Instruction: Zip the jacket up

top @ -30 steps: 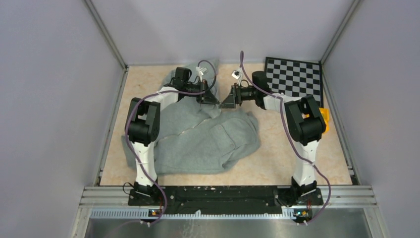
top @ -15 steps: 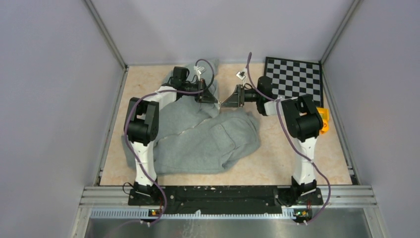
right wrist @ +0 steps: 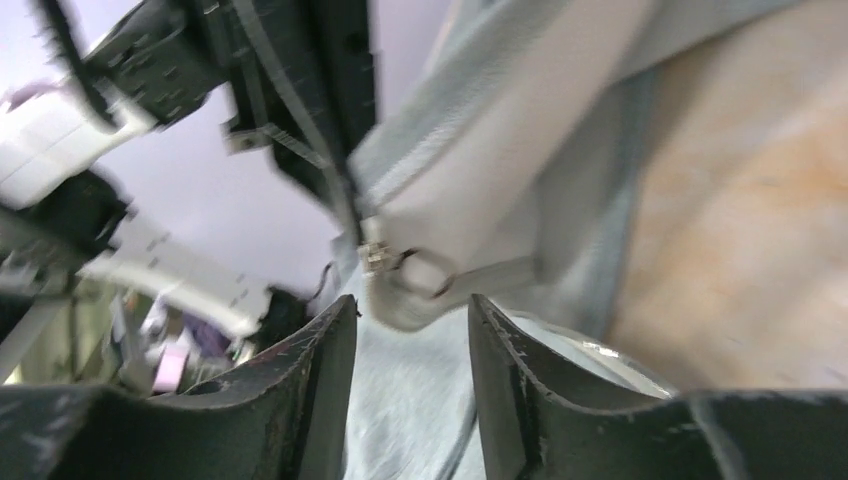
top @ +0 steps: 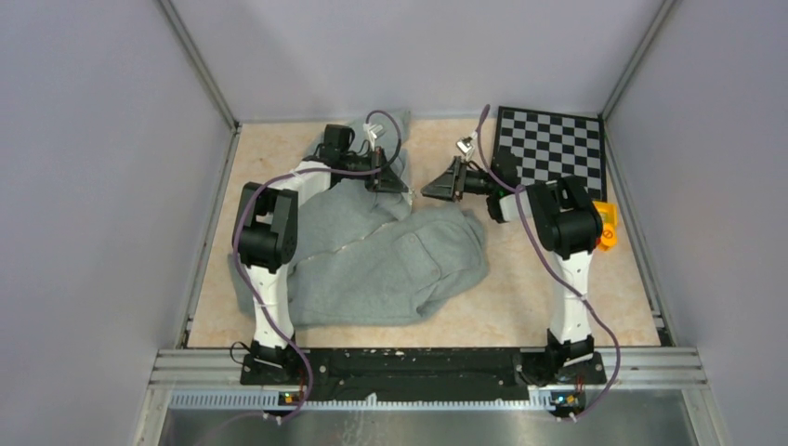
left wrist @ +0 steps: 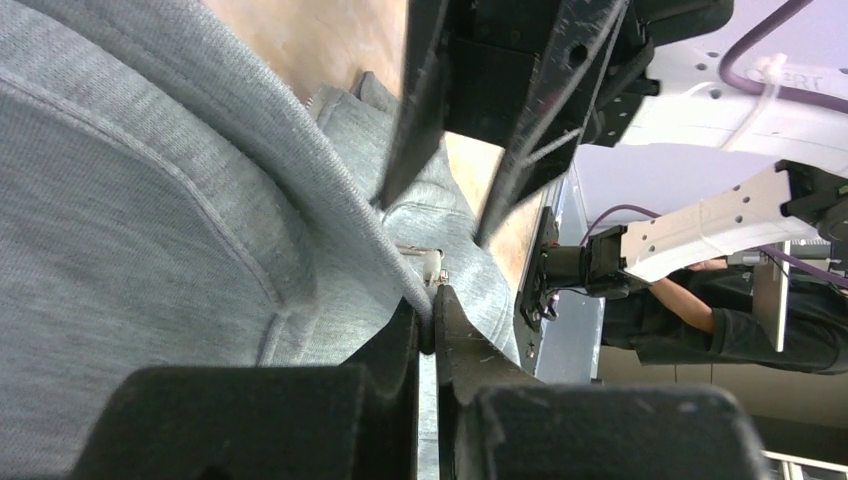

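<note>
Pinches the edge of the jacket (top: pixel 390 265) in the closed left tool (left wrist: pixel 428 305) and aims the part-open right tool (right wrist: pixel 412 300) at the zipper pull (right wrist: pixel 392 262), mid-frame just past its tips.

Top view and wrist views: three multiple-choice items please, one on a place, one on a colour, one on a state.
1. Where is the checkerboard? A) far right corner of the table B) near left corner C) middle of the near edge
2. What colour is the jacket? A) navy B) light grey C) red
3. How are the left arm's fingers? A) spread wide B) out of view C) pinched shut on the jacket's edge
Answers: 1 A, it lies at the far right in the top view; 2 B, grey fleece shows there; 3 C, the left wrist view shows fabric clamped between them.
</note>
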`<move>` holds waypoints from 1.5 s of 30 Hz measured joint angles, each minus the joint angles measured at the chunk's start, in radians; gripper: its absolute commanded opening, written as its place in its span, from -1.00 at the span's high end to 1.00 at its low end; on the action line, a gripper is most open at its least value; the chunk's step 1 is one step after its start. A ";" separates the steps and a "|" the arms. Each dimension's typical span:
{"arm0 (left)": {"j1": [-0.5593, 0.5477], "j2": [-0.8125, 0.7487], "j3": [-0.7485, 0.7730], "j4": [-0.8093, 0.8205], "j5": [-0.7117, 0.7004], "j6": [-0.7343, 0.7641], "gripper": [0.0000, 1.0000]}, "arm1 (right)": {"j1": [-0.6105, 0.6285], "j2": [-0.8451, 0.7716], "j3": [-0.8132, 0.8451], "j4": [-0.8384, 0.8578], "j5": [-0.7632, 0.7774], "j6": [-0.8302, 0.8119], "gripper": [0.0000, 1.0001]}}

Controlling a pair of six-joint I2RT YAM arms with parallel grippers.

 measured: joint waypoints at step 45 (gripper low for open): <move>-0.006 0.000 0.001 -0.094 -0.113 0.021 1.00 | -0.032 -0.395 -0.221 -0.916 0.541 -0.611 0.47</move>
